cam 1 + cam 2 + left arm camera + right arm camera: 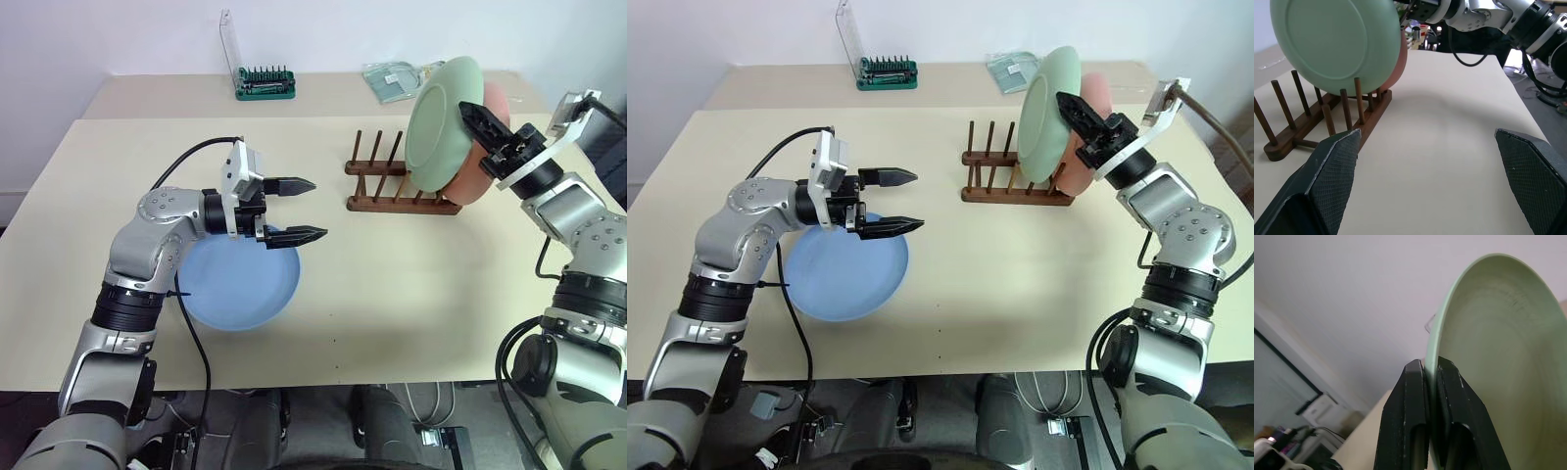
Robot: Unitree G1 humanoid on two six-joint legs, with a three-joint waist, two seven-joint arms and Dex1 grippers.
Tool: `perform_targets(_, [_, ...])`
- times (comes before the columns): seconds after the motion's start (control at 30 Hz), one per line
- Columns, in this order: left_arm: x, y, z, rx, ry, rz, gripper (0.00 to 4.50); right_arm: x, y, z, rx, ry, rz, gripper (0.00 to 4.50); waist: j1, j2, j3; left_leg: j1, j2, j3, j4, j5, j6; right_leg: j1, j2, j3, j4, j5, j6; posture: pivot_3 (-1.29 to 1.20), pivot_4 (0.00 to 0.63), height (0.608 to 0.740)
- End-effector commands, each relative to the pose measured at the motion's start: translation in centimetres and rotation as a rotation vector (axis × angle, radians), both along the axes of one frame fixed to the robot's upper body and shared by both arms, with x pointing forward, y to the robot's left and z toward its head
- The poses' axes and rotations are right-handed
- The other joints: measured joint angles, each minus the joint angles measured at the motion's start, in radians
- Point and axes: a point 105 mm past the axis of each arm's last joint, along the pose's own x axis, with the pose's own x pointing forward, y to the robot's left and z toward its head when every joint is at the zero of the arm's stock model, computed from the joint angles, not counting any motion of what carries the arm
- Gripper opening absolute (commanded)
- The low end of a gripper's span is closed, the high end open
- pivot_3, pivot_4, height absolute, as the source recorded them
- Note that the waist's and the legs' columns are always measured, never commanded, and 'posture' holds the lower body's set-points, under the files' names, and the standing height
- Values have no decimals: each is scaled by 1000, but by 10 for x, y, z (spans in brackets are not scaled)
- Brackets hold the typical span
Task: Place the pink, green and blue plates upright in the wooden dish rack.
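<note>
Right gripper (1430, 377), upper right of frame, is clamped on the green plate's (441, 122) rim, holding it upright over the wooden dish rack (392, 191). The pink plate (487, 162) stands behind, mostly hidden. Left gripper (299, 209), jaws wide and empty, hovers over the blue plate (245, 289), partly covering it, centre-left.

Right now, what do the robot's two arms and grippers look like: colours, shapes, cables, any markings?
Both arms are silver-grey metal with rounded joint housings and black bands between segments. Each ends in a gripper of two black, tapered fingers; the left gripper shows cross-hatched pads. A small white camera block sits on each wrist. A black cable loops from the left wrist down along the arm; another hangs by the right gripper's arm. No markings are readable.
</note>
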Motion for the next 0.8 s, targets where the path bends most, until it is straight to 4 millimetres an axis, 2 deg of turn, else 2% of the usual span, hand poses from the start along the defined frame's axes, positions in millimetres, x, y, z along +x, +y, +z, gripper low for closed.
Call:
perform_targets(0.03, [-4, 2, 13, -24, -48, -5, 4500, -2, 1, 8, -42, -56, -27, 370, 1, 0, 0, 0, 0, 0, 0, 0, 0, 0, 0, 0, 0, 0, 0, 0, 150, 724])
perform_targets(0.1, [-4, 2, 13, -24, -49, -3, 4500, -1, 2, 7, -37, -51, -20, 1046, 1, 0, 0, 0, 0, 0, 0, 0, 0, 0, 0, 0, 0, 0, 0, 0, 150, 724])
perform_targets(0.33, [-4, 2, 13, -27, -44, 1, 4500, -1, 4, 13, -123, -97, -48, 4467, 0, 0, 0, 0, 0, 0, 0, 0, 0, 0, 0, 0, 0, 0, 0, 0, 150, 724])
perform_targets(0.57, [-4, 1, 13, -31, -45, -3, 4500, -12, 6, 34, -177, -237, -48, 4467, 0, 0, 0, 0, 0, 0, 0, 0, 0, 0, 0, 0, 0, 0, 0, 0, 150, 724])
perform_targets(0.8, [-4, 0, 15, -39, -45, -7, 4500, -25, 11, 43, -242, -335, -26, 4467, 0, 0, 0, 0, 0, 0, 0, 0, 0, 0, 0, 0, 0, 0, 0, 0, 150, 724])
